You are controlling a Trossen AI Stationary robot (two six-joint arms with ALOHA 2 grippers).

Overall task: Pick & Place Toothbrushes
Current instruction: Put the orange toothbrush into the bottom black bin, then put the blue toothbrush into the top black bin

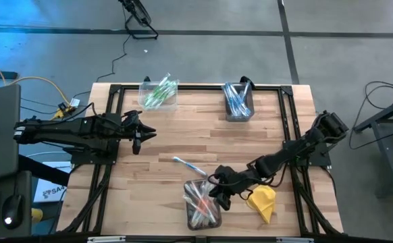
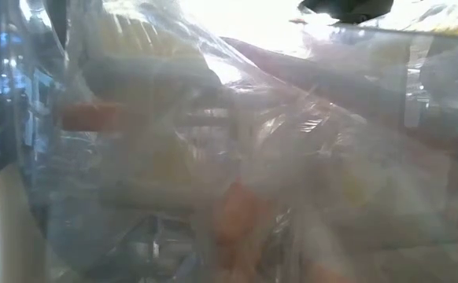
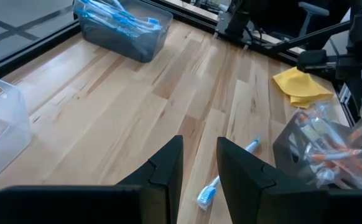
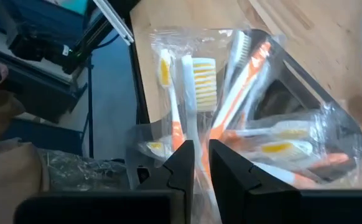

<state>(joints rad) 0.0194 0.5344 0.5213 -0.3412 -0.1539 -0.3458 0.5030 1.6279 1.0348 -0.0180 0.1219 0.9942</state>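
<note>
Right gripper (image 1: 218,197), lower centre of high view, sits directly over the dark grey bin of wrapped orange-and-white toothbrushes (image 1: 200,201); jaws nearly closed above the wrapped brushes, none between them. Loose blue-and-white toothbrush (image 1: 188,166) lies diagonally between the arms, nearer the right. Left gripper (image 1: 142,135), at left, part open, empty.

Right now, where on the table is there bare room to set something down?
The widest bare patch is mid-table, between the green-brush bin and blue-brush bin at the far edge and the loose blue toothbrush. It is crowded at the near edge: the orange-brush bin, the right gripper at it, and the yellow cloth. The left gripper hangs over the left side.
</note>
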